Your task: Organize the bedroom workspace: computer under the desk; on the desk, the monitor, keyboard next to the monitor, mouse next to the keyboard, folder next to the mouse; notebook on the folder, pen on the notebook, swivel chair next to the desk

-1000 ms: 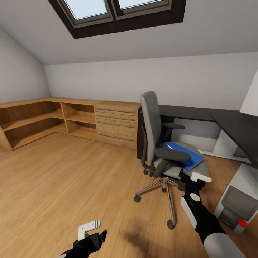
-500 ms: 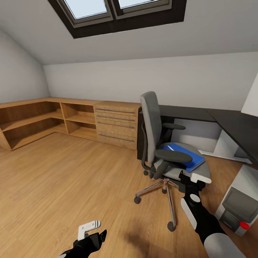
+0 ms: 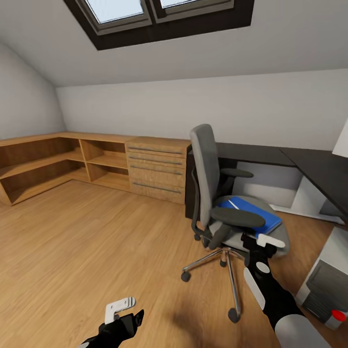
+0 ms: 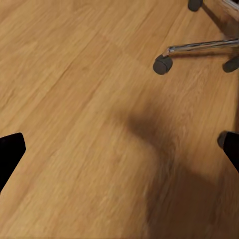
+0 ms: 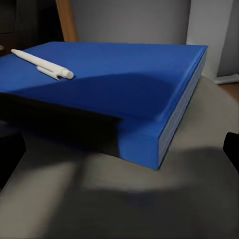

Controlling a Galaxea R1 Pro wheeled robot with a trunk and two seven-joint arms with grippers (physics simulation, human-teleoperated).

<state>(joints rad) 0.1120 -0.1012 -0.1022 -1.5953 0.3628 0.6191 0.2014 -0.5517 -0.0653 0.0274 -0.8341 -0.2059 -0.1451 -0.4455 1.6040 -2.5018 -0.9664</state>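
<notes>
Attic bedroom with sloped grey walls and a dark-framed skylight (image 3: 159, 17) overhead. Right claw (image 3: 258, 244) raised at the front edge of the grey padded swivel chair (image 3: 208, 174) with black armrests and a chrome star base, fingers spread apart, nothing held. Straight ahead of that claw, lying flat on the grey seat: bright blue rectangular folder (image 5: 124, 89) with a black spine facing the claw. Resting on the folder's top, toward its far corner from the claw: short slim white pen (image 5: 42, 65). In the head view, same blue cover (image 3: 253, 215) partly hidden behind the near armrest.

Beyond the chair from the right claw: large black-topped bench (image 3: 270, 154) running along the back wall and turning toward the robot's right. Low to the right of that claw, on the light wood floor (image 3: 87, 241): pale grey computer tower (image 3: 326, 285) with a red button, cut off at the frame edge, possibly just outside the bench's footprint.

Left claw (image 3: 123, 314) low over bare floor, well apart from the chair, wide open and empty. Past it, a black castor (image 4: 162, 64) on a chrome leg. Along the far left wall: light wooden shelving and dresser (image 3: 96, 164) with long bar handles.
</notes>
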